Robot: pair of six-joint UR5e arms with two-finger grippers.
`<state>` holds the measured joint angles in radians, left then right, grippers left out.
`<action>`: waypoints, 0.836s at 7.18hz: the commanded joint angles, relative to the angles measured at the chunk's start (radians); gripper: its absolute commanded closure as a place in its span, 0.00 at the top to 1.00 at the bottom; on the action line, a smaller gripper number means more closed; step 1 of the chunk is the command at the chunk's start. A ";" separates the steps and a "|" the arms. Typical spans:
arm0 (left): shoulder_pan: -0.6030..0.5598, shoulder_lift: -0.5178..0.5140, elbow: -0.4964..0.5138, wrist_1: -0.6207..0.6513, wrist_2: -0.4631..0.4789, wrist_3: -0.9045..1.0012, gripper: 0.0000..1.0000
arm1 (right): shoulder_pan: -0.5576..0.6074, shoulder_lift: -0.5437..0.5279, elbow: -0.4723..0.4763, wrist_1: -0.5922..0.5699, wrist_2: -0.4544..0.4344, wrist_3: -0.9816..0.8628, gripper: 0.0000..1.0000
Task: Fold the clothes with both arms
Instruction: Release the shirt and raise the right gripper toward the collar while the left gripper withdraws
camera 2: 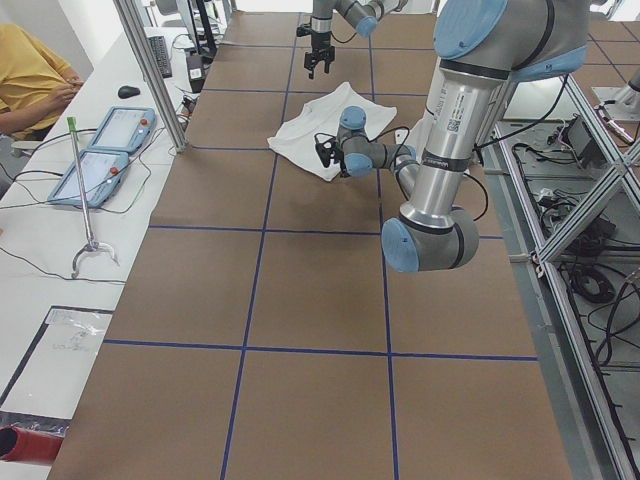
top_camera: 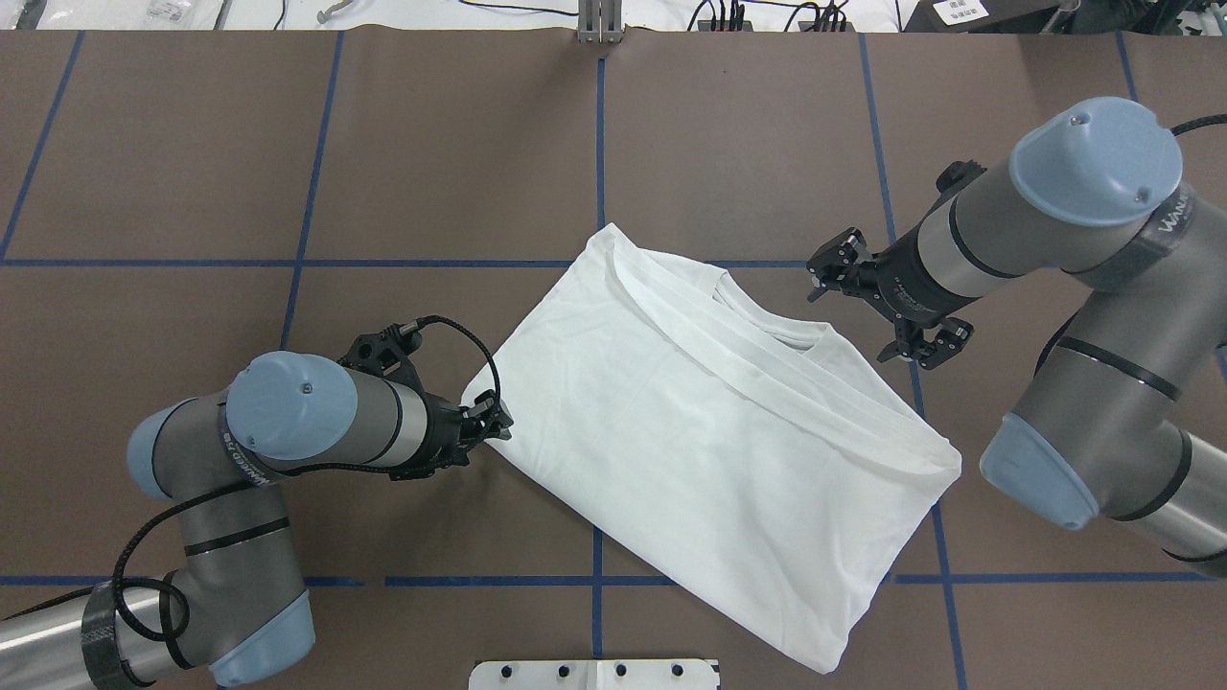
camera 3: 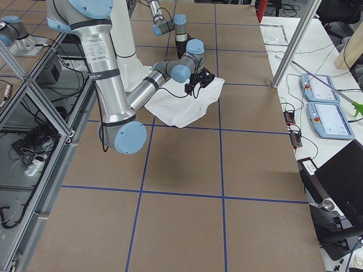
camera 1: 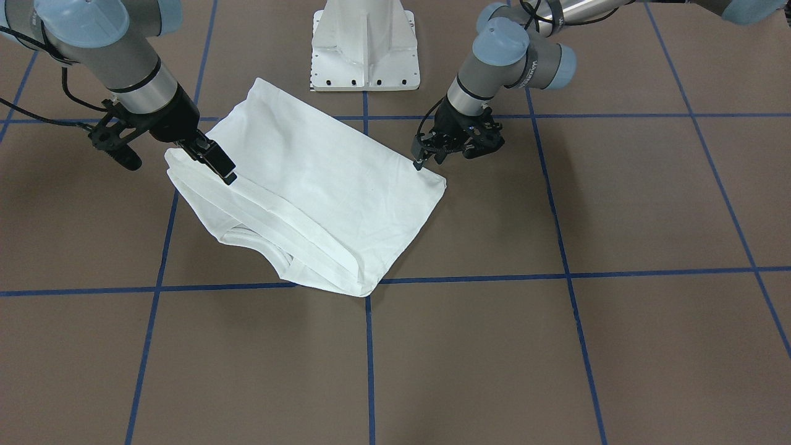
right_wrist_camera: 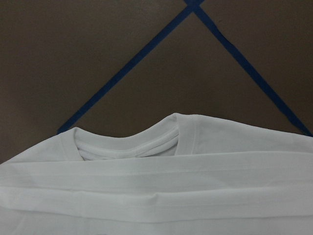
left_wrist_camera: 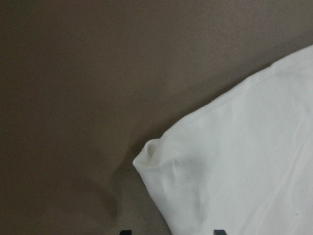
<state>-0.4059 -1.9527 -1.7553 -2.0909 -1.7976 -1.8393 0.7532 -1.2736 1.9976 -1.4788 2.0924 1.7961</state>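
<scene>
Pedestal base (top_camera: 594, 674) at the near edge. Just past it lies the near corner of the shirt (top_camera: 709, 450). The shirt is flat in the middle of the tabletop (top_camera: 288, 144), skewed to the blue tape grid (top_camera: 599, 144), plain white side up, no print showing.

Left pincer (top_camera: 491, 428): low, just beside the shirt's left-hand corner; released, nothing held.

Right pincer (top_camera: 860, 311): farther out, beside the collar end; jaws spread, holding nothing.

Progress (judgement): well along. The sleeves are turned in and the body is brought to a compact four-sided packet, with folded bands stacked across the collar end. Left to do, as I read it: one closing fold and a squaring of the edges. Both pincers are empty, so a fresh grasp comes first.

View against view:
- Left wrist view: fingertips (left_wrist_camera: 125, 231) set apart at the bottom edge; the corner (left_wrist_camera: 146, 156) lies free ahead of them, slightly puckered. The overhead view is too coarse to show that pucker.
- Right wrist view: ribbed collar (right_wrist_camera: 127, 147) with its inner layers and the flat bands below it; no fingertip in view, so the right pincer's state comes from the overhead view alone.
- Front-facing view: one right finger overlaps the shirt's edge in the picture; touching or above it, I cannot tell. In the overhead view the right pincer is off the cloth.
- Side views: teach pendants (camera 2: 105, 150) on the operators' bench, seen nowhere else; the pincers are too small there to judge.
</scene>
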 commanded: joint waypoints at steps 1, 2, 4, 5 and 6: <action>-0.001 -0.002 0.013 0.000 0.017 0.003 0.63 | 0.000 0.000 -0.003 0.002 0.000 0.002 1.00; -0.002 -0.002 0.014 0.000 0.035 0.005 0.62 | 0.000 0.000 -0.003 0.000 0.000 0.005 1.00; -0.005 -0.002 0.022 0.000 0.056 0.029 0.53 | -0.003 -0.001 -0.003 0.000 0.000 0.005 1.00; -0.007 -0.002 0.022 0.000 0.069 0.029 0.24 | -0.003 -0.001 -0.003 0.000 0.000 0.005 1.00; -0.010 -0.002 0.022 0.000 0.072 0.031 0.00 | -0.003 -0.001 -0.003 0.000 0.000 0.006 1.00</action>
<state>-0.4126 -1.9543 -1.7341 -2.0908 -1.7341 -1.8113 0.7506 -1.2745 1.9942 -1.4787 2.0924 1.8014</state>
